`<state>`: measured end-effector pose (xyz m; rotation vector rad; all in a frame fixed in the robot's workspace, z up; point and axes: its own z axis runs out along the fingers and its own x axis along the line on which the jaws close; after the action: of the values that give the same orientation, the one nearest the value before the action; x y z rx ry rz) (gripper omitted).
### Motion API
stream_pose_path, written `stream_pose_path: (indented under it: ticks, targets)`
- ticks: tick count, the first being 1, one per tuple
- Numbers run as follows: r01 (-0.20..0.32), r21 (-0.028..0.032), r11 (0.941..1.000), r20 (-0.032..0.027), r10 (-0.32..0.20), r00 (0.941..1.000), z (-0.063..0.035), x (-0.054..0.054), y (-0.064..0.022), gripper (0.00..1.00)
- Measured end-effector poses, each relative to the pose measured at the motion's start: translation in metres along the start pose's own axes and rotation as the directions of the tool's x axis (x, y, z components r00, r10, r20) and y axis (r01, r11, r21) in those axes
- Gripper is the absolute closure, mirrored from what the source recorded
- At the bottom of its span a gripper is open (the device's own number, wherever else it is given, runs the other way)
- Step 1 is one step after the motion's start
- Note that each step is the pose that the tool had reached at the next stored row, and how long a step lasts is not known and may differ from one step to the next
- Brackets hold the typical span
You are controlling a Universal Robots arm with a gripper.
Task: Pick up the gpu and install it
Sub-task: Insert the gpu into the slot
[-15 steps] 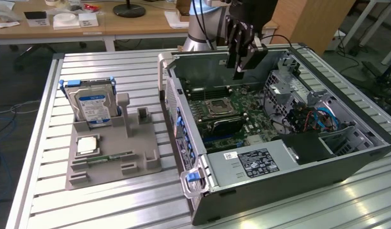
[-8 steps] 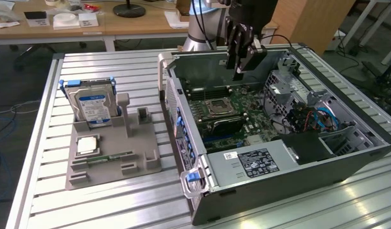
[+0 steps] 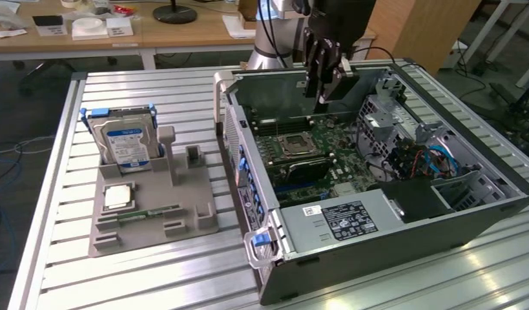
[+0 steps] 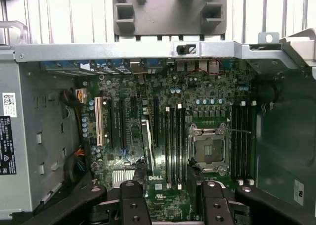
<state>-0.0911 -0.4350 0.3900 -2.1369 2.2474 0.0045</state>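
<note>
gripper [image 4: 167, 178] fingers hang spread wide over the open computer case [image 4: 29, 151], grasping nothing. beyond them the gpu [image 4: 146, 146] stands on edge in a motherboard slot, beside the memory slots [image 4: 174, 141]. it looks installed, though i cannot tell whether it is fully seated. farthest off sits the grey fixture [image 4: 168, 12].

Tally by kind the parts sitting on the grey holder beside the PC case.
Hard drive: 1
Silver chip: 1
Memory stick: 1
Total: 3
</note>
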Motion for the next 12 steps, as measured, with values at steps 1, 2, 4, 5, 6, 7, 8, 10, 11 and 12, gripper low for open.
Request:
stream_pose_path:
  ticks: [1, 2, 4, 5, 6, 7, 8, 10, 11, 12]
  targets:
    - [0.0, 0.0001, 1.0, 0.0001, 0.0, 1.0, 0.0003, 0.0, 0.0, 0.54]
    - [0.0, 0.0002, 1.0, 0.0003, 0.0, 1.0, 0.0008, 0.0, 0.0, 0.54]
    - [0.0, 0.0002, 1.0, 0.0002, 0.0, 1.0, 0.003, 0.0, 0.0001, 0.54]
    - [0.0, 0.0003, 1.0, 0.0003, 0.0, 1.0, 0.0046, 0.0, 0.0001, 0.54]
    - [0.0, 0.0004, 1.0, 0.0003, 0.0, 1.0, 0.0061, 0.0, 0.0001, 0.54]
    - [0.0, 0.0004, 1.0, 0.0002, 0.0, 1.0, 0.0073, 0.0, 0.0002, 0.54]
    - [0.0, 0.0003, 1.0, 0.0001, 0.0, 1.0, 0.0081, 0.0, 0.0002, 0.54]
    - [0.0, 0.0003, 1.0, 0.0001, 0.0, 1.0, 0.0099, 0.0, 0.0003, 0.54]
    - [0.0, 0.0003, 1.0, 0.0001, 0.0, 1.0, 0.0105, 0.0, 0.0003, 0.54]
    - [0.002, 0.0002, 1.0, -0.0002, -0.002, 1.0, 0.0108, 0.0, 0.0003, 0.54]
